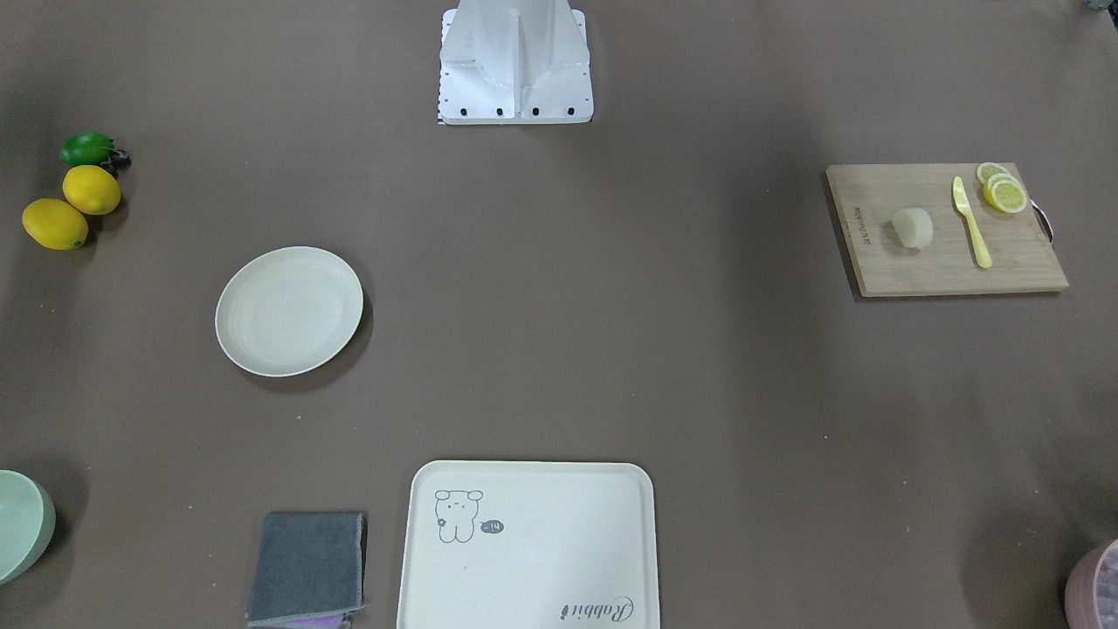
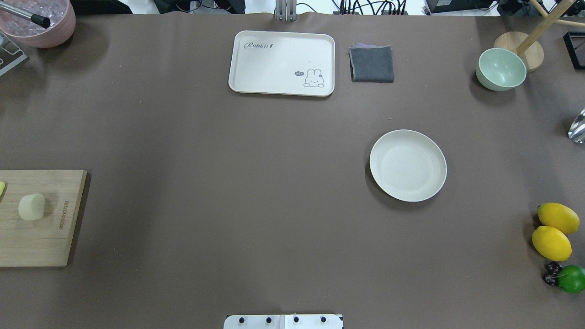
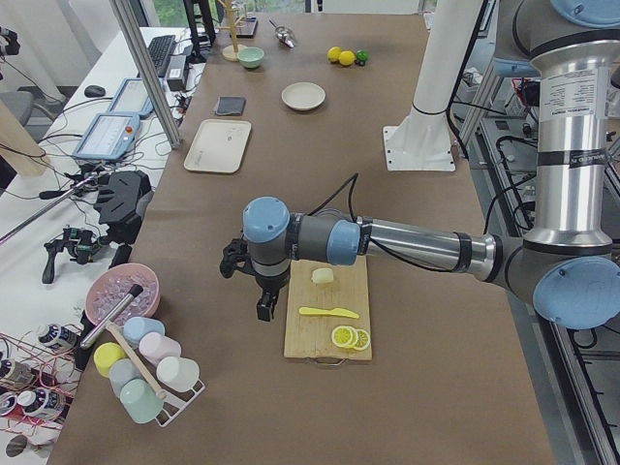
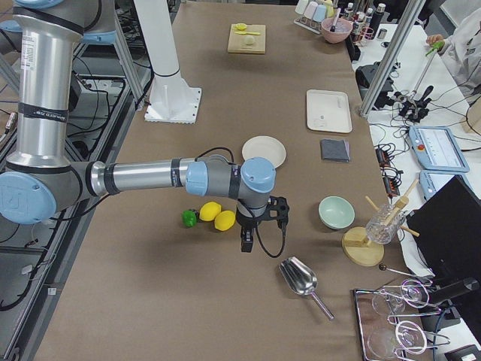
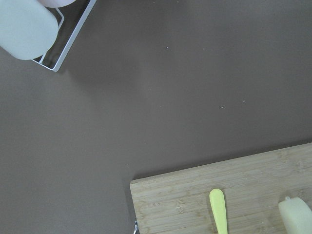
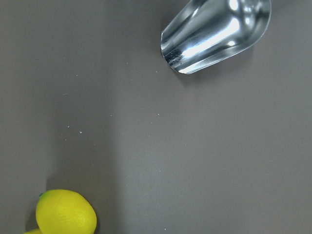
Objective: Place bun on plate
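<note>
Bun (image 1: 912,228) is seen lying on the wooden cutting board (image 1: 943,262), near the yellow knife (image 1: 971,221) and lemon slices (image 1: 1002,190). It is well apart from the plate (image 1: 289,311), which is set on the tabletop (image 1: 559,306). The left gripper (image 3: 263,306) is held beside the board and the right gripper (image 4: 246,242) near the whole lemons (image 4: 225,220). How far either's fingers are parted cannot be told.

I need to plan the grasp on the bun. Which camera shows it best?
The exterior front-facing view: the bun lies whole on the cutting board, apart from the knife. Overhead shows it whole too, but near the frame's edge. The side views show it small; the left wrist view crops it; the right wrist view misses it.
</note>
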`<state>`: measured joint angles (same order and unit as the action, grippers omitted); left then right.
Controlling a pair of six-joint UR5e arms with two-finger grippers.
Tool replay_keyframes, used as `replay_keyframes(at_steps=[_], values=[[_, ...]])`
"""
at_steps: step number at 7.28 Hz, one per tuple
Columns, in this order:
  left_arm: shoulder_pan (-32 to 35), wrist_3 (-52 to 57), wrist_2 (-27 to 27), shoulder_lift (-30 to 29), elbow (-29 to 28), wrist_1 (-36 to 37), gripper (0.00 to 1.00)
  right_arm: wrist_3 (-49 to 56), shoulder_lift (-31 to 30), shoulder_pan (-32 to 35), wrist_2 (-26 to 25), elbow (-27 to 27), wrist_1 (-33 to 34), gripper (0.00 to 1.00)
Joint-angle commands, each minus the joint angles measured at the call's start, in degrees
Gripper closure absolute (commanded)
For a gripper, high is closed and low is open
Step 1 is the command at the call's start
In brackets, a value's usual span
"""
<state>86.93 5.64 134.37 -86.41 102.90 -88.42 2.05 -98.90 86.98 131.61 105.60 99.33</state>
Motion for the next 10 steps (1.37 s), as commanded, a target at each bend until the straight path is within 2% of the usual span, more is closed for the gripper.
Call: replay_keyframes(at_steps=[1,2,3,5,7,8,9,10], values=[[-0.09,-0.01,-0.07,-0.51,2.74,-0.53,0.02,-0.38,-0.06,-0.06,-0.04,0.04,-8.54,0.00],[0.00,-0.53,0.01,-0.95,2.66,-2.79,0.02,-0.82,-0.50,-0.06,0.05,-0.74,-15.85,0.00],[0.00,-0.63,-1.20,-4.09,0.05,-8.99,0.02,-1.61,-0.41,0.03,0.40,-0.05,-18.36,0.00],[0.52,-0.28,3.67,-3.26,-0.86,-16.40,0.02,-10.34,-0.24,0.03,0.40,5.38,-19.77,0.00],[0.44,-1.06,5.11,-1.39,-3.30,-23.71,0.02,-11.45,0.37,-0.41,3.19,5.23,-23.03,0.00],[0.09,-6.98,4.68,-1.83,-3.58,-23.91,0.02,-15.11,3.42,-3.19,5.22,4.88,-23.04,0.00],[-0.52,-12.26,4.76,-3.23,-3.58,-23.91,0.02,-24.11,3.98,-8.09,4.98,5.40,-24.95,0.00],[-2.01,-13.88,5.02,-3.41,-3.58,-24.00,0.02,-34.38,4.07,-13.28,2.28,5.14,-30.28,0.00]])
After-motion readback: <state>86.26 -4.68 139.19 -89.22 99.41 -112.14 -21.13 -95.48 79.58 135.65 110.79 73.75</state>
